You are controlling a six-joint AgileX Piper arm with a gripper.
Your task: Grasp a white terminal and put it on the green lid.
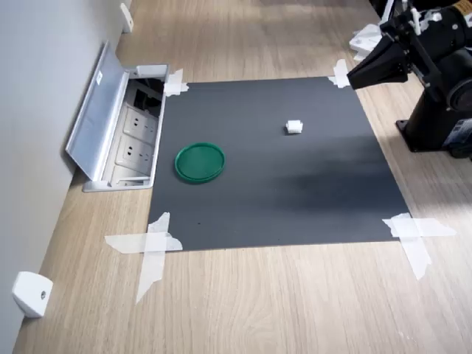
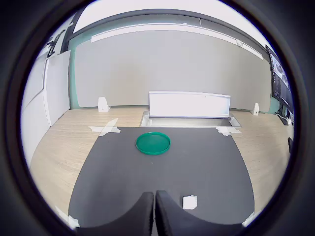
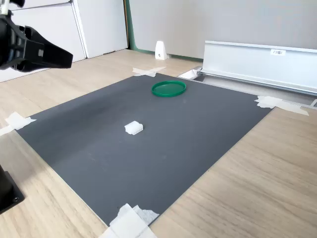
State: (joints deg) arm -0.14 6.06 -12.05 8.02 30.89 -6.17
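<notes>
Hovering above the mat edge, the gripper (image 2: 154, 209) has jaws closed and empty; the white terminal (image 2: 189, 201) lies well below and ahead of them, the green lid (image 2: 153, 142) well beyond. Descending straight down closed would likely leave the terminal untouched.

The arm (image 1: 435, 66), at the upper right of the first exterior view, is matte black throughout, built of blocky, rounded housings, with a chunky black base (image 1: 435, 129) beneath it. Its gripper (image 1: 355, 77) is black too, a wedge that narrows to a blunt tip; at the upper left of the second exterior view it shows angular, ribbed plastic. In the wrist view, two smooth dark fingers (image 2: 140, 216) with curved outer edges fill the lower centre.
</notes>
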